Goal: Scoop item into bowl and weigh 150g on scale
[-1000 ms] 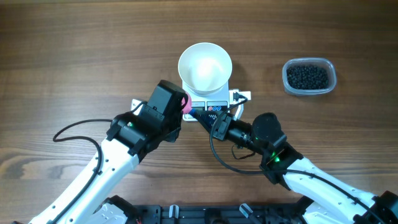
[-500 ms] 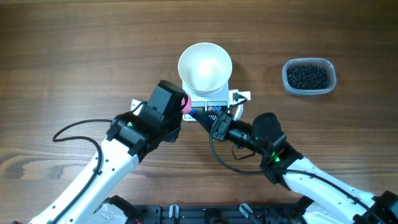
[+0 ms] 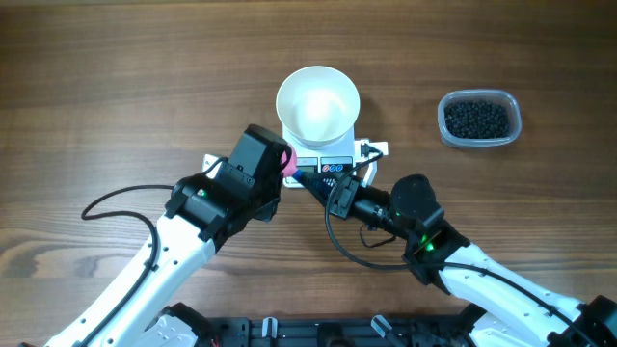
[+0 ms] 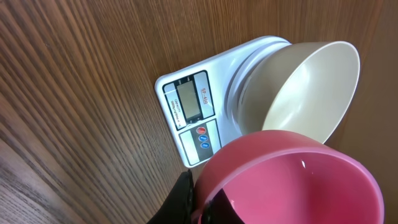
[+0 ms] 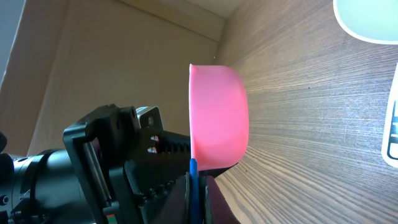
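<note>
The black beads (image 3: 477,118) all lie in a clear plastic tub (image 3: 514,104) out toward the right edge of the tabletop (image 3: 116,77), well apart from everything else. None are in the white bowl (image 3: 318,101), which looks bare inside. The bowl stands upright on the platform of the scale (image 3: 333,165), about midway between the tabletop's left and right edges. The scale's display and three small buttons face the arms; what the display reads is too small to tell.

Just beside the scale's front left corner hangs a pink scoop (image 3: 287,161). It is clamped in the left gripper (image 4: 184,198), whose jaws are clenched on it. From the left wrist the scoop's hollow looks bare and fills the foreground, with the bowl and scale behind it.

The right gripper (image 5: 198,193) comes in from the other side, at the scale's front edge and right at the scoop. Its jaws are pressed together, with a thin blue strip (image 5: 193,177) showing between the fingers. That strip belongs to the scoop's handle, and the fingers hold the scoop by it.
</note>
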You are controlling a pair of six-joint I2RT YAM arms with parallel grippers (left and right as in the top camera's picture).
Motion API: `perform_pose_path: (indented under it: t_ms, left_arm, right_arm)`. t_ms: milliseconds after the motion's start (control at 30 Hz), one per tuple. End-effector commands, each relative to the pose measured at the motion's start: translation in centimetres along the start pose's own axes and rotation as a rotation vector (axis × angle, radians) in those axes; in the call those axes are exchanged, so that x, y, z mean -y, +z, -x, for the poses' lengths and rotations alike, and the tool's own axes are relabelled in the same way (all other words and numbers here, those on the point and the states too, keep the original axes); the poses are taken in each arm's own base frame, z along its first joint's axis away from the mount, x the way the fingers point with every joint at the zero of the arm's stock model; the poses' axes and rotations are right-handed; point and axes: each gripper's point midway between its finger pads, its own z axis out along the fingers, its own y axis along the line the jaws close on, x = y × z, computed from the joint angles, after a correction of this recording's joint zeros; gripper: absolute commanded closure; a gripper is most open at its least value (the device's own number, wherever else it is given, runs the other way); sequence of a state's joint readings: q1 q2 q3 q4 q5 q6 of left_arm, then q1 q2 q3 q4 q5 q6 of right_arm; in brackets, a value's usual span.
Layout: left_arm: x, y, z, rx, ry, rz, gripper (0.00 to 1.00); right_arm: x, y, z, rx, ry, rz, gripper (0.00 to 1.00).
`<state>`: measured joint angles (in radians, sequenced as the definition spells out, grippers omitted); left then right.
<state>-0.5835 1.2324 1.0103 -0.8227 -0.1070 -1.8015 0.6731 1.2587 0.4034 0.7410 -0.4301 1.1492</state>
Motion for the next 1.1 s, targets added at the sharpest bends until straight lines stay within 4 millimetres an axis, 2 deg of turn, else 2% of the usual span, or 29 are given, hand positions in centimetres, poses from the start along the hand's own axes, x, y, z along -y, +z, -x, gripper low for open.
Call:
perform_pose_path:
  t_ms: [0, 233, 400, 600, 700, 867, 933, 1000, 1033, 1067]
  left_arm:
    - [0.1, 0.1, 0.1, 0.016, -0.004, 0.000, 0.96]
    - [0.1, 0.1, 0.1, 0.016, -0.004, 0.000, 0.94]
    - [0.1, 0.1, 0.1, 0.015, -0.004, -0.001, 0.76]
    - [1.1, -0.5, -0.1, 0.000, 0.019, -0.054, 0.64]
    - [3.6, -2.4, -0.5, -0.022, 0.153, -0.187, 0.57]
    - [7.2, -7.4, -1.1, -0.019, 0.381, -0.439, 0.47]
    - [7.5, -9.3, -1.0, -0.001, 0.461, -0.500, 0.44]
    - [7.4, -10.9, -0.8, 0.022, 0.541, -0.542, 0.30]
    - [7.2, -11.6, -0.6, 0.031, 0.567, -0.557, 0.00]
    - [7.1, -11.9, -0.5, 0.032, 0.569, -0.561, 0.00]
  right_arm:
    - [-1.1, 0.2, -0.9, -0.059, -0.008, 0.048, 0.96]
    - [-1.4, 0.1, -1.1, -0.073, -0.043, 0.062, 0.96]
    - [-1.1, -0.4, 0.6, -0.037, -0.115, 0.067, 0.96]
    - [-0.4, -1.0, 1.4, -0.042, -0.184, 0.060, 0.95]
    - [0.3, -1.3, 2.2, -0.021, -0.210, 0.035, 0.95]
    - [1.4, -2.0, 3.8, 0.017, -0.274, -0.010, 0.96]
    - [1.9, -2.6, 4.8, 0.032, -0.299, -0.055, 0.95]
    - [2.3, -3.7, 6.1, 0.038, -0.336, -0.123, 0.95]
    - [2.0, -4.6, 7.1, 0.044, -0.372, -0.168, 0.95]
    - [1.7, -5.3, 7.8, 0.052, -0.390, -0.207, 0.95]
